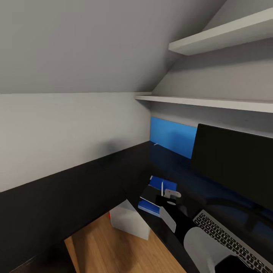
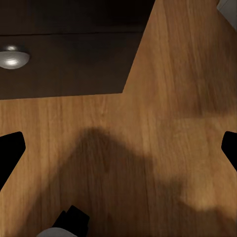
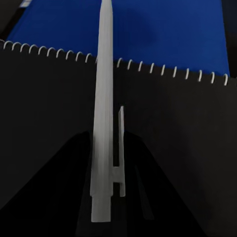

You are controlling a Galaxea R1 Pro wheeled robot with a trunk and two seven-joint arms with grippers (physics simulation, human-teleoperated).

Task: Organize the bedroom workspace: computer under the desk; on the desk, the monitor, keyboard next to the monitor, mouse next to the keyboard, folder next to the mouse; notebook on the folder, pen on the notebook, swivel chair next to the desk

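Over the notebook (image 3: pixel 59 123) | right end effector (image 1: pixel 167 197) clamped on pen (image 3: pixel 102 113) (lying flat) | left end effector (image 2: pixel 118 148) apart

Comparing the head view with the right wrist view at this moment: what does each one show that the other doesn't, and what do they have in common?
Head view alone: the monitor, the keyboard, the desk top, wall shelves, the blue wall panel and the wooden floor.
Right wrist view alone: the notebook's white spiral binding and the pen's clip, close up.
Both: the white pen over the black notebook, which lies on the blue folder. In the head view the right gripper is at that stack.
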